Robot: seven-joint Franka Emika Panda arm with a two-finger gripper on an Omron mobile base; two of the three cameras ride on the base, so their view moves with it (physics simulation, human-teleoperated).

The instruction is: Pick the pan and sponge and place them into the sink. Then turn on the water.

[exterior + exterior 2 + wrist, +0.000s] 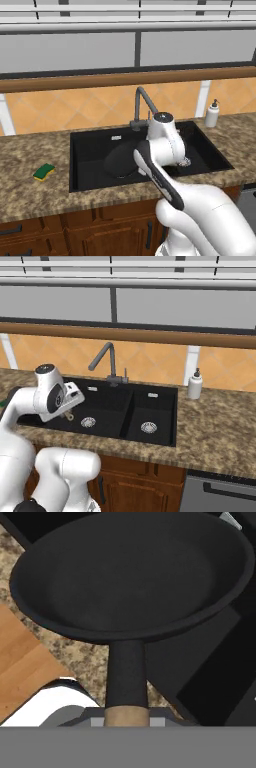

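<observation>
My gripper (126, 719) is shut on the tan-tipped handle of the black pan (130, 572). The pan hangs tilted over the wide left basin of the black sink (90, 150), where it appears as a dark disc (119, 161) left of my arm. From the right base view my gripper (69, 411) is low over the sink (152, 406), with the pan's bowl hidden behind my arm. The green-and-yellow sponge (44, 171) lies on the counter left of the sink. No water is in view at the faucet (143, 102) spout.
A white soap dispenser (212, 114) stands on the granite counter (30, 150) at the sink's back right corner. The gooseneck faucet (106, 358) rises behind the basin divider. Both silver drains (148, 427) lie at the basin floors.
</observation>
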